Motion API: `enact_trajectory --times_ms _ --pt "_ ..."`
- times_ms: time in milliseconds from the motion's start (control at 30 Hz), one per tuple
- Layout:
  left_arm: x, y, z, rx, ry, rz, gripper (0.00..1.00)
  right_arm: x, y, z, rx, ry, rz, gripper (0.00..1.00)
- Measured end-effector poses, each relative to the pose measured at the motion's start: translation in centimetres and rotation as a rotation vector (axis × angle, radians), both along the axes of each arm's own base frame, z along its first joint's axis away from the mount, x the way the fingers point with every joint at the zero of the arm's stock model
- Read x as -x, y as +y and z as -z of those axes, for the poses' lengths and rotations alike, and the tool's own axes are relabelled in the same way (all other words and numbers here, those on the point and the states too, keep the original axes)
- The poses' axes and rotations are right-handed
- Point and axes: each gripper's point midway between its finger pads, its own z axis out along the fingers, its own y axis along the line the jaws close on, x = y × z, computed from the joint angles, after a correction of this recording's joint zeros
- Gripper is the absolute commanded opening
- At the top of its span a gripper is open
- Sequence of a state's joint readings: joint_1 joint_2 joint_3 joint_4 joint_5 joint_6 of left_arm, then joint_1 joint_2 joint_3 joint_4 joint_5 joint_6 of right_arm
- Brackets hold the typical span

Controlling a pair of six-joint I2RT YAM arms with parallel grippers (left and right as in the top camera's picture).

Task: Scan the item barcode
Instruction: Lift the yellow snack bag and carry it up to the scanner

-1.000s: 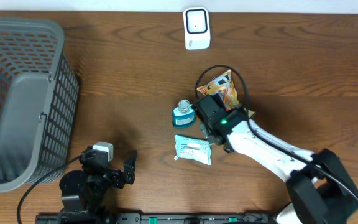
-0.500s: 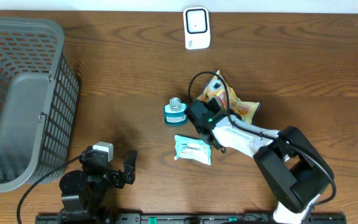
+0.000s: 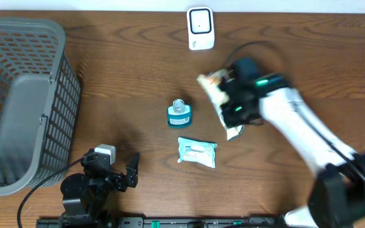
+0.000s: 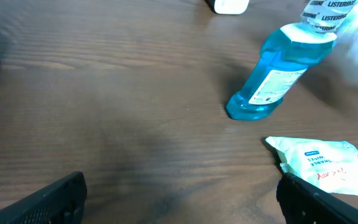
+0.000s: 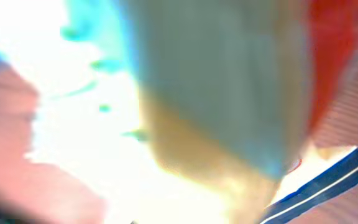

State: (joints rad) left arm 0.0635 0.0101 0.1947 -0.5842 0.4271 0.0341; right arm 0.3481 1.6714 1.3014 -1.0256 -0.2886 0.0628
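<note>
The right gripper [image 3: 229, 107] is clamped on the snack packet [image 3: 211, 86], which sits at two o'clock from the mouthwash bottle [image 3: 179, 114], with the scanner [image 3: 201, 28] at twelve o'clock of it. The bag looks loose and crinkled, so it may slip or face the scanner barcode-side away. The left gripper [image 3: 130, 172] rests open at the table's seven o'clock

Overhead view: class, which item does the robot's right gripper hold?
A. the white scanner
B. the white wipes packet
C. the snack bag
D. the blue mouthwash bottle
C: the right gripper is shut on the snack bag, while the mouthwash bottle and wipes packet lie apart from it on the table.
</note>
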Motion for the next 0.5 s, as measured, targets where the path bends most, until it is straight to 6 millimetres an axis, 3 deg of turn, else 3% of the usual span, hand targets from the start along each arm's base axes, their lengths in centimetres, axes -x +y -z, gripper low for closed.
enact_trajectory --times_ms 133,300,367,500 --pt "0.0 0.0 0.0 0.000 0.000 0.000 0.98 1.0 -1.0 -5.0 -0.351 0.120 0.134 0.01" --pt "0.0 0.0 0.0 0.000 0.000 0.000 0.98 2.4 0.6 -10.1 -0.744 0.330 0.238 0.02" --pt "0.0 0.0 0.0 0.000 0.000 0.000 0.98 2.9 0.9 -11.1 -0.800 0.419 0.296 0.01" --pt "0.0 0.0 0.0 0.000 -0.001 0.000 0.98 5.6 1.4 -13.0 -0.826 0.794 0.545 0.01"
